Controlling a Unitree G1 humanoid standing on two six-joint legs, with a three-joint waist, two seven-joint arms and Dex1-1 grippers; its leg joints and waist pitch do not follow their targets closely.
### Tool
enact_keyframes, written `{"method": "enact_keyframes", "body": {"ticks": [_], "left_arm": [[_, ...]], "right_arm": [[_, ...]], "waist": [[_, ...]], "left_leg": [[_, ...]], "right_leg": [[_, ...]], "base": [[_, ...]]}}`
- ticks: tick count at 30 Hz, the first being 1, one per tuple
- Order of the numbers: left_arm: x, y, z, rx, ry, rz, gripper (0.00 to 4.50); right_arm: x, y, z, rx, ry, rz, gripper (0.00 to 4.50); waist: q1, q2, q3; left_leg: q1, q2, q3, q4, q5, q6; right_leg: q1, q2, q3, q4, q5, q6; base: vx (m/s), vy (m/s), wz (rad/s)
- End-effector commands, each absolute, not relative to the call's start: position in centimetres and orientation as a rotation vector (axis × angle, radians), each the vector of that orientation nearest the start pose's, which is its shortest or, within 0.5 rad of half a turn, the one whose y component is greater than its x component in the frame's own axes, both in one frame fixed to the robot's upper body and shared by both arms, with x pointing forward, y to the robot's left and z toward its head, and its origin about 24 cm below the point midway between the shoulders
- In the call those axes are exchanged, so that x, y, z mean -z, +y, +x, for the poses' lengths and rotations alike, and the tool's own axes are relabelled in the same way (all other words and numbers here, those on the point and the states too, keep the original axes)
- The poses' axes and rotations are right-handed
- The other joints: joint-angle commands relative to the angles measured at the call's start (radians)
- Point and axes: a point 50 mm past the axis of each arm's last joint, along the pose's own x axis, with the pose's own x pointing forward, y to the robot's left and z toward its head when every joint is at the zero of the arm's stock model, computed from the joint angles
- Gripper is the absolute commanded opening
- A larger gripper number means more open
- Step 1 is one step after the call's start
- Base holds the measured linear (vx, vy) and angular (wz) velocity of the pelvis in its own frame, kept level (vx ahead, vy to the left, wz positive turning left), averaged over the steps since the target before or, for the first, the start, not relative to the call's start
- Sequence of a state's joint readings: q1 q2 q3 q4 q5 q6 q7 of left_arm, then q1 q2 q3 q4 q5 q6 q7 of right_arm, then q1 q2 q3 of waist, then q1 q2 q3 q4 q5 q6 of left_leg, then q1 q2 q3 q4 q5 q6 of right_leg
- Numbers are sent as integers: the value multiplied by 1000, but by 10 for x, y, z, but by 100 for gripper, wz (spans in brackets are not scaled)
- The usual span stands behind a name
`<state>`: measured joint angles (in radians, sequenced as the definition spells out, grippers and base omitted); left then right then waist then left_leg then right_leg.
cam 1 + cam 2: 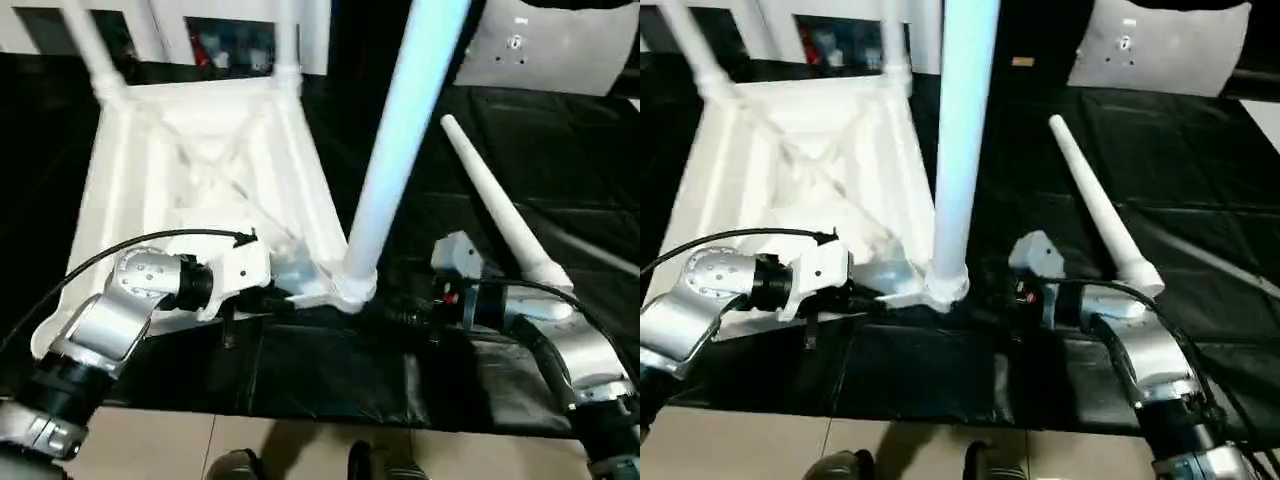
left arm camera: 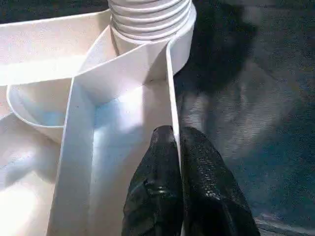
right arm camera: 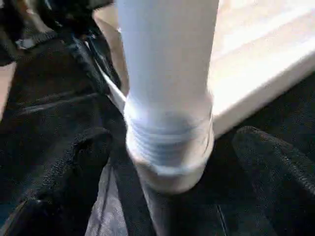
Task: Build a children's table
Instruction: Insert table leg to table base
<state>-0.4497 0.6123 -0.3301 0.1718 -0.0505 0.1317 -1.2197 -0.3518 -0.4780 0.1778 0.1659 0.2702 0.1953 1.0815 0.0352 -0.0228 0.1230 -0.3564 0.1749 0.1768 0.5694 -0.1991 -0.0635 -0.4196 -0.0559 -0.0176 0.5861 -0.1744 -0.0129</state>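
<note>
The table top (image 1: 190, 170) lies upside down on the black padded surface (image 1: 560, 160), its X-ribbed underside facing up. This top serves as the landmark for all positions below.

Two legs (image 1: 95, 50) stand in the corner sockets along the far edge of the top, and they run out of frame above. A third leg (image 1: 400, 140) stands upright in the near corner socket (image 1: 350, 288) on the robot's right side. The right wrist view shows its ribbed lower end (image 3: 167, 142) seated in that socket. A fourth leg (image 1: 500, 205) lies loose on the surface to the right of the top, well apart from it, with its flared end toward the robot and its narrow tip pointing away.

The left tool (image 2: 178, 147) is at the near edge of the top, just beside the socket holding the third leg. Its two black fingers (image 2: 202, 177) are closed onto the thin upright rim wall of the top, one on each side of it, with almost no gap between them.

The right tool (image 3: 167, 162) is at the same near corner, on the outer side, away from the top's centre. Its fingers (image 3: 275, 157) stand wide apart on either side of the third leg's lower end. Neither finger touches the leg, and the tool holds nothing.

A person's shoes (image 1: 235, 465) show on the floor beyond the near edge of the surface.
</note>
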Motion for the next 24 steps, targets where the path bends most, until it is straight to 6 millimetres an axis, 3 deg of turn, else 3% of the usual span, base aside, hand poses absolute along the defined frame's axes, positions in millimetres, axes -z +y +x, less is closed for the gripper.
{"method": "enact_keyframes", "body": {"ticks": [1, 10, 18, 24], "left_arm": [[-79, 144, 276, 1536, 376, 630, 0], [-79, 142, 276, 1554, 373, 627, 0], [-80, 144, 278, 1550, 376, 630, 0], [-80, 144, 278, 1529, 366, 603, 0]], "right_arm": [[-80, -152, 286, -1247, 223, -197, 443], [-77, -146, 290, -1311, 250, -156, 351], [-76, -145, 290, -1339, 261, -147, 285], [-74, -143, 287, -1346, 270, -129, 272]], "waist": [[-5, 7, -64], [-5, 3, -61], [-5, 0, -62], [-5, 0, -63]], "left_leg": [[11, 50, -2, -55, -77, 107], [7, 49, -4, -55, -107, 86], [6, 48, -3, -53, -83, 99], [7, 48, -3, -53, -77, 99]], "right_leg": [[56, -68, 40, -40, -47, -313], [56, -69, 41, -44, -113, -294], [56, -67, 40, -40, -88, -297], [55, -66, 40, -40, -83, -298]], "base": [[0, 0, 0], [0, 0, 0], [0, 0, 0], [0, 0, 0]]}}
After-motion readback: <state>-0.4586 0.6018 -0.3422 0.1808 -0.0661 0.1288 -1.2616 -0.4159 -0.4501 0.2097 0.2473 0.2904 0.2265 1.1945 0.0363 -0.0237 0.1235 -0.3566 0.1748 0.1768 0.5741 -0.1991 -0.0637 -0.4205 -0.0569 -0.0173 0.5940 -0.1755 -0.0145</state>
